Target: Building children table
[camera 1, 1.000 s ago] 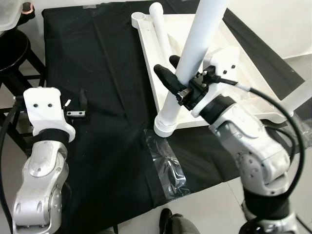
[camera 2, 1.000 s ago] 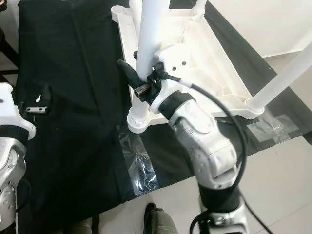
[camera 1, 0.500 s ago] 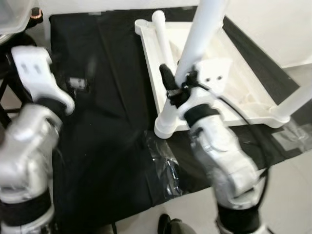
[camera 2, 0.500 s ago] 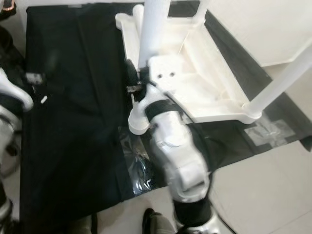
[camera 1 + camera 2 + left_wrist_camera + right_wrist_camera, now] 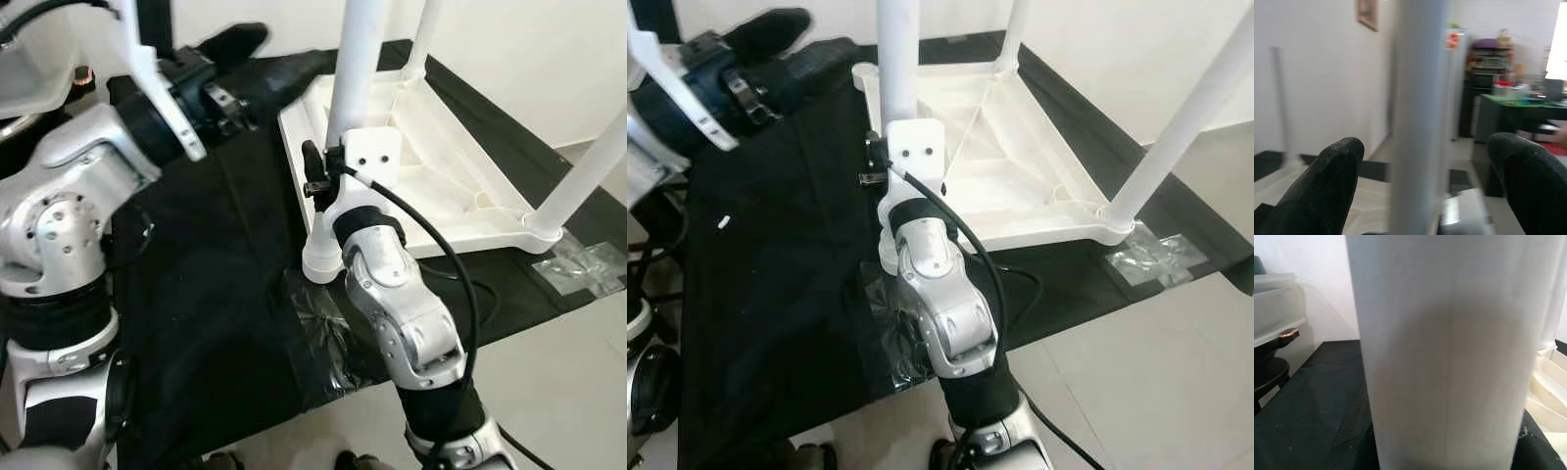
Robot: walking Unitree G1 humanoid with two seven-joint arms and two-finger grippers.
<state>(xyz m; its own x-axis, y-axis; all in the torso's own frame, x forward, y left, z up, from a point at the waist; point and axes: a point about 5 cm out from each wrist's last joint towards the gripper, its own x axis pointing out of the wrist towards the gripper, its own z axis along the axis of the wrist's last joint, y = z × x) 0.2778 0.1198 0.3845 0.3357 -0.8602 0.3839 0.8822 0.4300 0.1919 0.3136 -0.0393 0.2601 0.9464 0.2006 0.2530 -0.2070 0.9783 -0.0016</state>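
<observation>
White plastic children's table top (image 5: 431,166) lies upside down on a black cloth (image 5: 225,284) spread over a table, ribbed underside up, with round white plastic legs standing up from its corners. Right tool (image 5: 323,171) is clamped around the nearest upright white leg (image 5: 353,69), well above the flared socket (image 5: 320,259) where that leg meets the table corner; one black finger (image 5: 312,166) shows on the leg's left side, and the right wrist view has the leg pressed close between the fingers (smooth, matte, cylindrical). Left tool (image 5: 1425,186) is raised high to the left of that leg, its two rounded, textured black fingers (image 5: 1332,181) spread wide apart, with a white leg blurred between them but not touching either pad.

Another white leg (image 5: 588,176) rises from the near right corner, and a further one (image 5: 423,39) from the far corner. Table rim is thick moulded plastic with diagonal stiffening ribs inside.

Clear plastic wrapping (image 5: 328,338) lies crumpled on the cloth's near edge just below the socket; a second clear bag (image 5: 583,269) sits on the black cloth beside the right corner. Open black cloth stretches to the left of the table top. White wall (image 5: 509,59) stands close behind the table.
</observation>
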